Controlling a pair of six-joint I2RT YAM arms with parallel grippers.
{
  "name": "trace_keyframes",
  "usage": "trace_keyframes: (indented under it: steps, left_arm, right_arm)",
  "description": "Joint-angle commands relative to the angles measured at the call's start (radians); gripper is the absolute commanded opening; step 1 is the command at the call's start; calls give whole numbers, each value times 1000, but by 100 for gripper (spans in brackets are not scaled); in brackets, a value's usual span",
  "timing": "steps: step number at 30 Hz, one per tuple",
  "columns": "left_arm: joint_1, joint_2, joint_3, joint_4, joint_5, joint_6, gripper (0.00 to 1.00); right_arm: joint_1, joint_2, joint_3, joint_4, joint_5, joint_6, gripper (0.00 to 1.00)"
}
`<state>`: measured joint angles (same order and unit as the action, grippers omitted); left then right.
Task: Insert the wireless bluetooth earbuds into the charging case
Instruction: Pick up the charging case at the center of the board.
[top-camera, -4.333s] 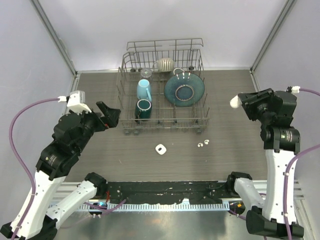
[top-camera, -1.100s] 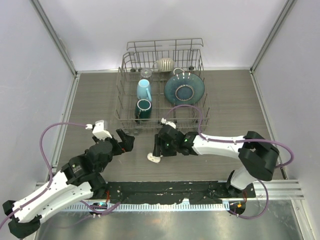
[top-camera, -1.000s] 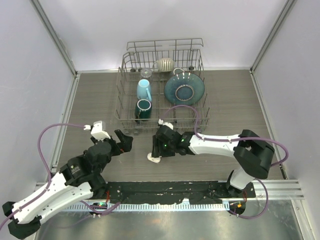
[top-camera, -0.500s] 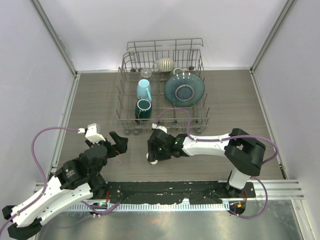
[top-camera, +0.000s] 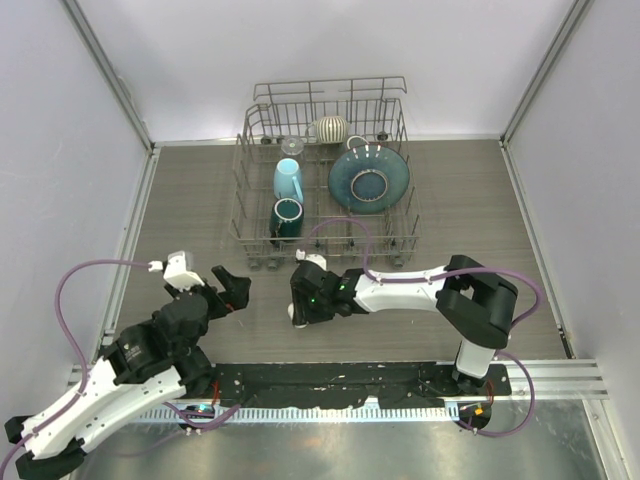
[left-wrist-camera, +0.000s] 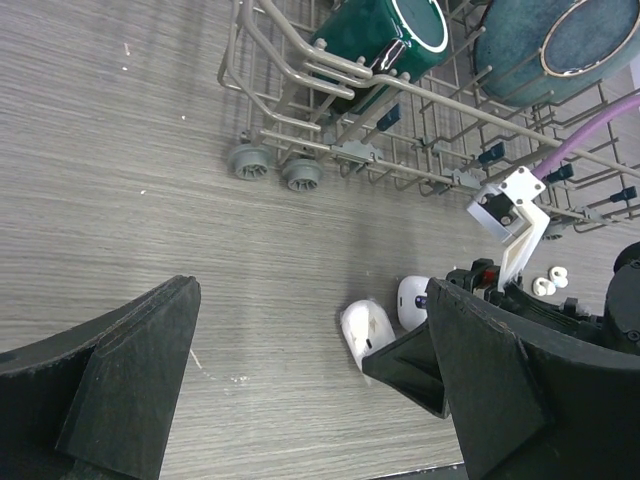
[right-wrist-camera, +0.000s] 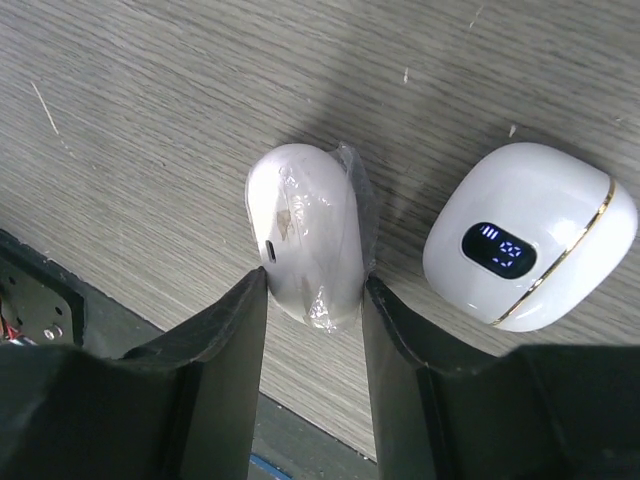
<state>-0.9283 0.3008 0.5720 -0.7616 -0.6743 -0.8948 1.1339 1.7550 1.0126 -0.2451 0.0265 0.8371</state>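
My right gripper (right-wrist-camera: 312, 288) squeezes a closed white case (right-wrist-camera: 305, 230) on the table (top-camera: 480, 200), with a second case (right-wrist-camera: 530, 245) just beside it. My left gripper (left-wrist-camera: 310, 300) is wide open, holding nothing. Two earbuds (left-wrist-camera: 548, 284) lie on the table near the dish rack (top-camera: 241, 200) — it holds a green mug (top-camera: 287, 217) and a blue plate (top-camera: 369, 179).

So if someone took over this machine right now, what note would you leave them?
Left pincer: open, empty, hovering over the table.
Right pincer: closed on the film-wrapped white case, which sits on the table.
Second case, with a lit display, lies just beside it; both look shut.
Two earbuds lie loose by the dish rack.
Done: case gripped. Left: open a case, fetch the earbuds, seat them.
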Motion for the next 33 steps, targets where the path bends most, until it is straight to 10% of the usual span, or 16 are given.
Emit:
trace_keyframes:
  steps: [1,14,33]
  left_arm:
    - [-3,-23,35,-28,-47,-26,100]
    - [-3,-17,57,-85,-94,-62,100]
    - [-4,-111,57,-173,-145,-121,100]
  right_arm:
    - [45,0,75,-75,139,-38,1]
    - [273,234,472,-654,723,17,1]
    - [319,215,446,-598,708,-15,22]
